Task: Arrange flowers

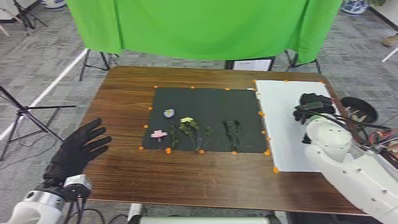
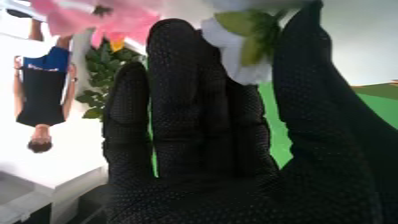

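My left hand hung at eight o'clock from the dark mat, fingers loosely straight and holding nothing, presumably to leave the flowers free. On the mat, the pink flower lay at eight, the yellow flower towards nine and the leafy stems near five, apart for easy picking, I judged. Towards three, my right hand was closing, fingers drawn together, beside a white blossom; contact I couldn't tell.

No text or numbers readable (dark-framed white sheet: too small).
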Available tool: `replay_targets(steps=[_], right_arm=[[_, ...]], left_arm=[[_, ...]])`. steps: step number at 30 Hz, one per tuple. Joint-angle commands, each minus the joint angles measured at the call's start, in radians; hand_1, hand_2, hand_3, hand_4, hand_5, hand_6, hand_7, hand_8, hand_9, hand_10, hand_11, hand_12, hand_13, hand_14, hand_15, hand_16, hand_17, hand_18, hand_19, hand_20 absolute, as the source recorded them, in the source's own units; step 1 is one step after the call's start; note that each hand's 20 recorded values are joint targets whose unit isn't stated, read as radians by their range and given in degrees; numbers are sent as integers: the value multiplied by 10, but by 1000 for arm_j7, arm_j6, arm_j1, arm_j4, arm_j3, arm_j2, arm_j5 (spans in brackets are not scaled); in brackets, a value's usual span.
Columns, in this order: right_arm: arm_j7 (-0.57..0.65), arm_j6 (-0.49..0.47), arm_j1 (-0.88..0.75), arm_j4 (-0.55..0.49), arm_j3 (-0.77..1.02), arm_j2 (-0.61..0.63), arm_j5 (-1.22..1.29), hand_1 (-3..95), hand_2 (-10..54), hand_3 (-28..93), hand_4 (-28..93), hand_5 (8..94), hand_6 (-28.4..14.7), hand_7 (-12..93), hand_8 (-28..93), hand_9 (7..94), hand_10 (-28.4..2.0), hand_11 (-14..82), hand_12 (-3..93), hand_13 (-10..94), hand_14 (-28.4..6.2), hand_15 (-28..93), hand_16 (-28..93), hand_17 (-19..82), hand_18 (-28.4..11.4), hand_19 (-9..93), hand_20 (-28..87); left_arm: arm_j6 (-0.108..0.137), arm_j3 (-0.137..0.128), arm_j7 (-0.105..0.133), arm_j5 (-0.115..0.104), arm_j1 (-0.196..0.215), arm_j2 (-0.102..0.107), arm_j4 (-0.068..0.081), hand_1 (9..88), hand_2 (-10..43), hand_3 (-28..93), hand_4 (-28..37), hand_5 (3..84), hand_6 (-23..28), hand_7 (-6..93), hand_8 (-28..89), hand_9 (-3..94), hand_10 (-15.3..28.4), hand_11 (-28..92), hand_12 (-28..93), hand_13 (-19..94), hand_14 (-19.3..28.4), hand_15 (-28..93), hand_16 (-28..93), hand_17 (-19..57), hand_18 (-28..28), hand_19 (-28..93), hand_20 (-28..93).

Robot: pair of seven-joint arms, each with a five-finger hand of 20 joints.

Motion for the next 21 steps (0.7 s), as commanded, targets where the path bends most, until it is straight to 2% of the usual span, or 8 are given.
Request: replay_targets(steps=[1,7,11,15,21], right_arm=[[-90,108,-49,-27,19,10,-6,512,-95,821,-282,646,26,513,9,848,-37,185,494,811,-20,534,318,316,-170,771,427],[-162,205,-26,-152,7,-5,23,511,-95,849,-283,680,24,509,1,868,-39,184,508,824,-17,538,329,326,-171,779,434],[-238,233,4,-239,-27,-38,43,503,-95,861,-283,686,24,505,-1,871,-40,183,512,824,-16,537,338,326,-173,781,437],[-306,194,24,-287,-66,-84,68,493,-95,864,-283,686,26,506,2,871,-42,182,517,823,-17,535,347,324,-174,781,440],[-336,146,67,-263,-151,-151,65,487,-95,860,-283,685,28,505,8,872,-40,181,515,825,-14,538,344,322,-174,780,443]], left_arm=[[-5,-5,-8,-2,7,4,-5,268,-4,712,-279,270,37,215,-119,225,122,240,153,190,167,355,-8,-97,222,407,91],[-3,-6,-6,-3,11,5,-5,267,-3,712,-278,271,36,217,-119,226,123,241,151,191,167,355,-9,-97,222,407,91],[-6,1,-11,-3,6,3,-5,267,-3,713,-278,271,36,217,-120,225,123,240,151,191,167,356,-9,-96,222,407,90],[-7,3,-13,-2,5,1,-5,267,-2,712,-278,271,36,216,-120,225,123,241,151,190,167,357,-9,-96,222,407,90],[-5,5,-15,-2,2,-2,-5,267,-3,713,-278,270,36,216,-119,225,122,240,151,190,168,357,-9,-97,222,408,90]])
